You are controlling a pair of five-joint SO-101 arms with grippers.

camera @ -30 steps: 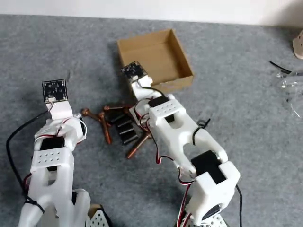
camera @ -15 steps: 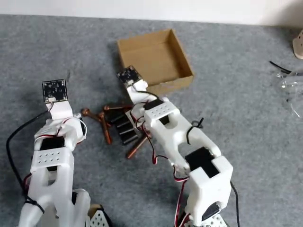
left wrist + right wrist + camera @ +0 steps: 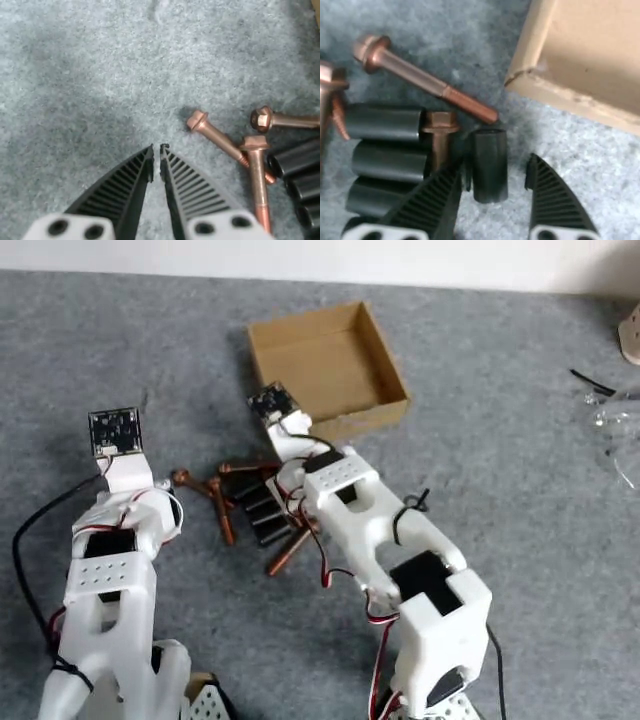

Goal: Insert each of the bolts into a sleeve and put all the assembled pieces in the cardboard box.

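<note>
Grey carpet [image 3: 620,165] — sleeve [image 3: 489,167] within right tool [image 3: 495,164]

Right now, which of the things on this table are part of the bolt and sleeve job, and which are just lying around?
Job: copper bolts; black sleeves; cardboard box; right gripper, open around one sleeve; left gripper, shut, near the bolts.
Lying about: clear plastic piece and black wire by the right edge; pale object at the far right corner.

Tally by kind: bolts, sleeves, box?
bolts: 5 (four in the high view, a fifth by the right gripper)
sleeves: 5 (four stacked, one between that gripper's open jaws)
cardboard box: 1
Total: 11
</note>
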